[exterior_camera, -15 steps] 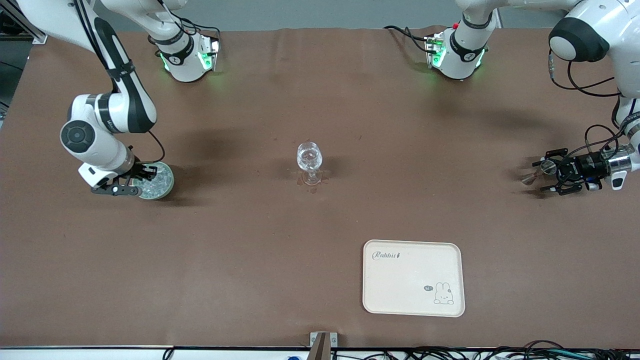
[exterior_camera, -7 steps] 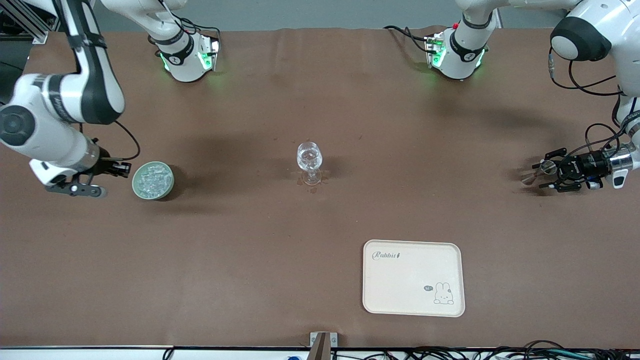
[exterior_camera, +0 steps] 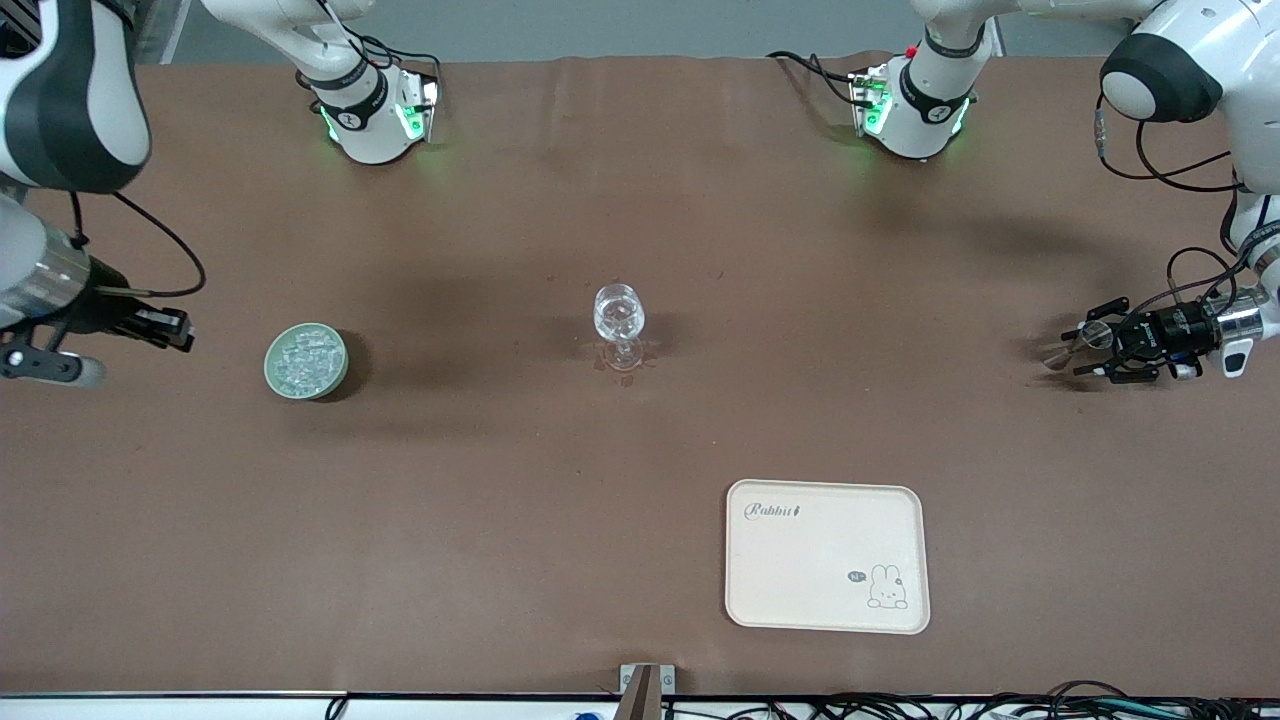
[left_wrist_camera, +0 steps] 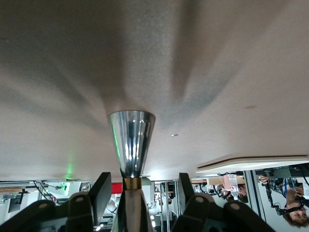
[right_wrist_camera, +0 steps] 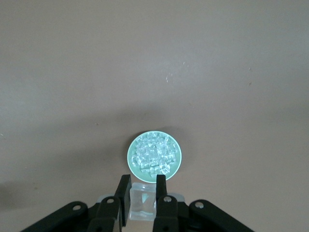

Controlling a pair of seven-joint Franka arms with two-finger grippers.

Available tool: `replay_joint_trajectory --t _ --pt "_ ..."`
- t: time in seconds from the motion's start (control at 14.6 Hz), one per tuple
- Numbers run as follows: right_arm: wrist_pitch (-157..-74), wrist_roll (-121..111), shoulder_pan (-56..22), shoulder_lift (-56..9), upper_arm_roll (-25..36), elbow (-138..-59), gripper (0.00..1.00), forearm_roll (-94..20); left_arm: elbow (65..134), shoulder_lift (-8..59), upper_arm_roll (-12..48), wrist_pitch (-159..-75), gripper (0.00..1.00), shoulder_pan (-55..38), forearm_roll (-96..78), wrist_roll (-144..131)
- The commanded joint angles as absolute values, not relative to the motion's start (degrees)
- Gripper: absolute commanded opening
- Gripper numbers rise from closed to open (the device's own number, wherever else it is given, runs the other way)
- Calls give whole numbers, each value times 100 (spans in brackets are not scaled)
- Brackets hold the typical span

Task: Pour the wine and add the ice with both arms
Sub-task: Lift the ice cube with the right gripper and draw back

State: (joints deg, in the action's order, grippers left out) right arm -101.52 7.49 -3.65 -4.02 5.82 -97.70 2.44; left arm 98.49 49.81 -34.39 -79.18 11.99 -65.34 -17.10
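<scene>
Your right gripper is clamped narrowly on a single clear ice cube. It hangs over the bare table at the right arm's end, just off the pale green bowl. The rest of the ice lies heaped in that bowl.

The stemmed wine glass stands upright at mid-table, well apart from the gripper. It lies toward the left arm's end, and the bowl sits between the two. To drop the cube in, you would carry it straight along the table's length, passing over the bowl.

Your left gripper waits low at the left arm's end. A small steel measuring cup stands on the table between its open fingers, mouth up. It is not yet held.
</scene>
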Motion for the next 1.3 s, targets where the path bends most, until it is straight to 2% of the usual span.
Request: replay_joint_trajectory --t 0.0,0.07,0.21,0.34,0.55,0.82,1.23 --pt "-9792 826 -352 -369 606 -9256 1 45 9984 4896 -3463 -7857 61 1222 -6636 -1643" --pt "-9617 817 -343 -378 606 -9055 1 -26 9984 4896 -3463 -7857 53 1222 -6644 -1644" --pt "-9239 791 -325 -378 615 -8677 1 -44 9984 4896 -3463 -7849 26 1230 -6750 -1652" --pt "-8827 756 -325 -387 615 -8316 0 -44 9923 4887 -3463 -7762 12 1239 -6759 -1635" --pt "-8368 738 -343 -387 607 -7990 0 -44 9809 4887 -3489 -7524 7 1239 -6759 -1626" --pt "-8156 738 -352 -360 580 -7972 1 -44 9756 4607 -3480 -7217 1 1196 -6759 -1643" --pt "-8218 747 -343 -343 580 -7998 1 -44 9843 3894 -3279 -6313 0 1020 -6697 -1749"
